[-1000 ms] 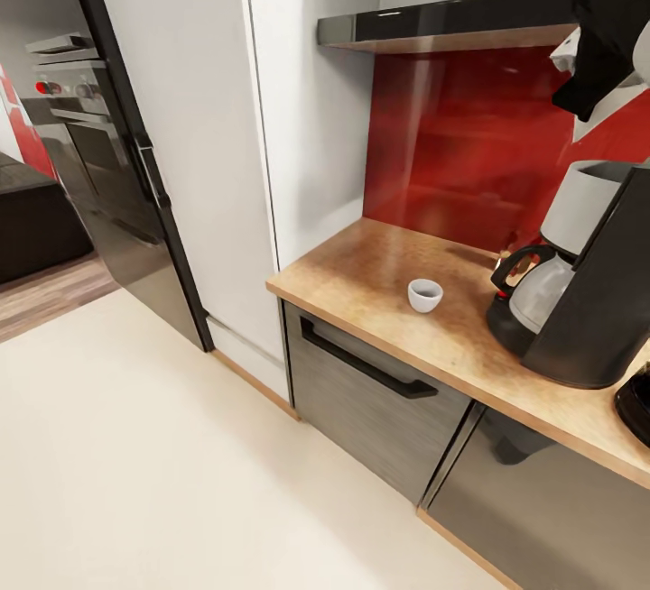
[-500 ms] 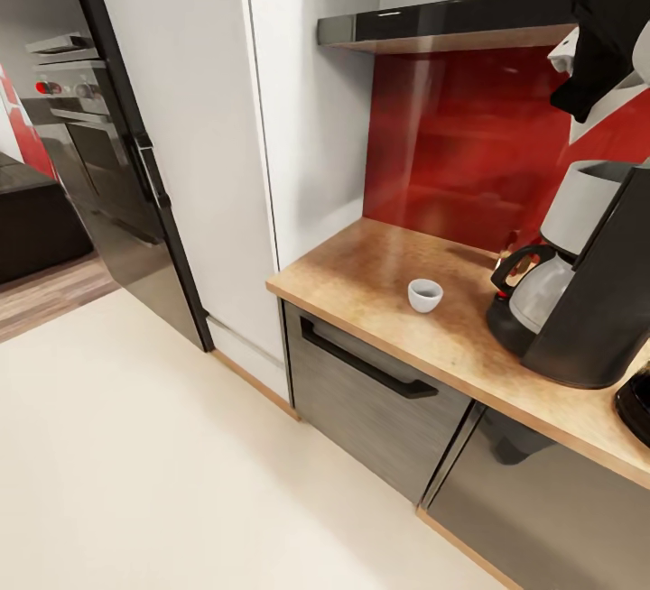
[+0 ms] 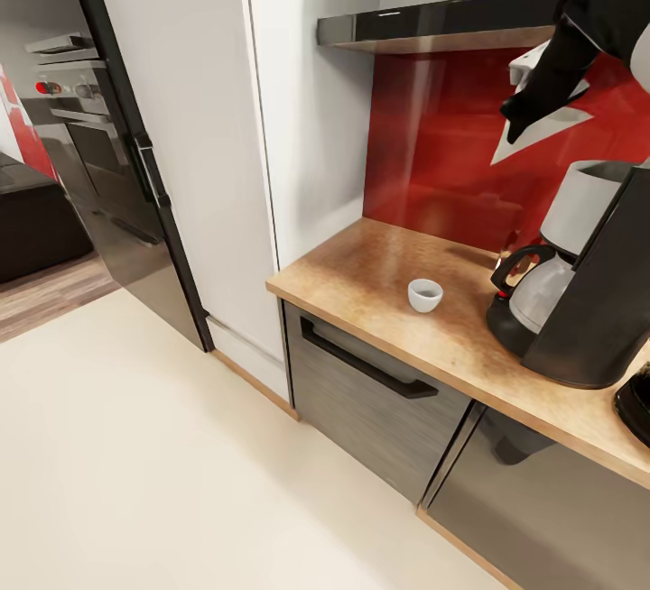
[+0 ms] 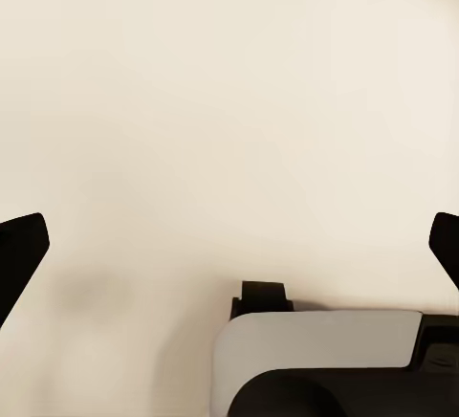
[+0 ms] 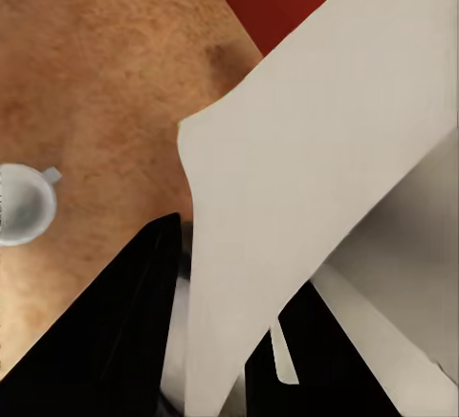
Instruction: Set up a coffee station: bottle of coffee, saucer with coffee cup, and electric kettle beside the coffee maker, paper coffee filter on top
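Right hand (image 3: 516,124) pinches an off-white folded paper coffee filter (image 3: 542,125) above the tall dark grey coffee maker (image 3: 591,288); left hand's (image 4: 229,245) fingers spread apart, empty. Tiny white cup (image 3: 425,295) stands on the wood-grain countertop (image 3: 379,274) near the coffee maker.

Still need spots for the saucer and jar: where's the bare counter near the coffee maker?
Bare kitchen countertop runs from its wall-side end to the coffee cup, and again between the cup and the coffee maker. It is crowded on the machine's far side, where a black item sits at the picture's edge. The right tool holds the paper coffee filter above.
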You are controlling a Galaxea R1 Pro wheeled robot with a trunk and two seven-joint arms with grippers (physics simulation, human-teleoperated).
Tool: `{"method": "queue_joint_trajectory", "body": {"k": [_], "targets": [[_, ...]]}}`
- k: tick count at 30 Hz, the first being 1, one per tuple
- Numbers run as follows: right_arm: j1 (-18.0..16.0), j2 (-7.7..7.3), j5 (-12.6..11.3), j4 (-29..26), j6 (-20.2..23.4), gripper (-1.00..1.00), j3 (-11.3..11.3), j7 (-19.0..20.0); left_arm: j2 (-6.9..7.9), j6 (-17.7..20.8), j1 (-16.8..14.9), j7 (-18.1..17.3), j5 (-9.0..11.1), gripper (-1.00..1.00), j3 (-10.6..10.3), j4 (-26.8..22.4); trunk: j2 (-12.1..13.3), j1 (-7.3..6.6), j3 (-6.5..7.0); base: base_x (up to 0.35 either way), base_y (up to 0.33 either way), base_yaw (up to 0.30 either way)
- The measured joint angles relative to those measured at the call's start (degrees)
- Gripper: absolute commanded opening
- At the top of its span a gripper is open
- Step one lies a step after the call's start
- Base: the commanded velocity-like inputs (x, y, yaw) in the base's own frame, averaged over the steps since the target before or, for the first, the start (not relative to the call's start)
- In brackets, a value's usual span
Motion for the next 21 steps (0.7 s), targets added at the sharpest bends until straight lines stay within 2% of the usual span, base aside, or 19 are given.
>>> {"method": "queue_joint_trajectory", "body": {"k": [21], "targets": [[0.0, -0.10, -0.1, 0.0, 0.0, -1.00, -0.4, 0.1, -0.01, 0.0, 0.0, 0.0, 0.0, 1.00, 0.0, 0.1, 0.0, 0.00, 0.00, 0.000, 0.017, 0.000]]}}
